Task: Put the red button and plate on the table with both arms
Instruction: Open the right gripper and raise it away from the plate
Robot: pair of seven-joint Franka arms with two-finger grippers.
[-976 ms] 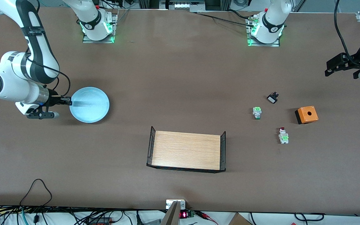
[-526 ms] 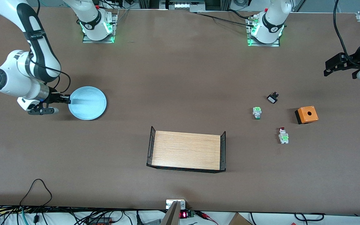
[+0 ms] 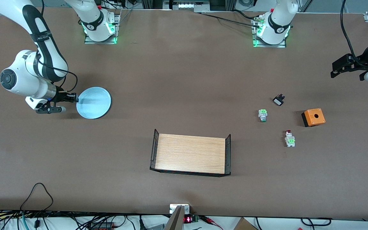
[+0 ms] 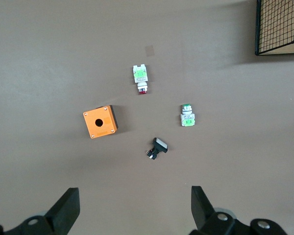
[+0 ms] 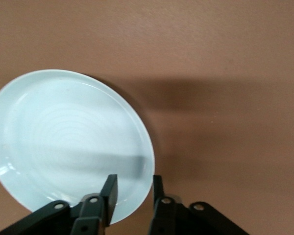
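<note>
Two worries: the right gripper [image 5: 132, 188], its fingers slightly parted astride the rim of the plate [image 3: 93, 102] on the table [image 3: 184, 80], could drag it when withdrawing, while the wide-spread left gripper [image 4: 134, 208] must pick the red button [image 3: 289, 138], not its green twin [image 3: 262, 115].

Right hand [image 3: 74, 98] low near surface, wrist bent sideways, fingers [image 5: 109, 188] slightly parted. Left hand [image 3: 340, 67] raised at surface edge, fingers [image 4: 68, 208] spread wide, waiting.
</note>
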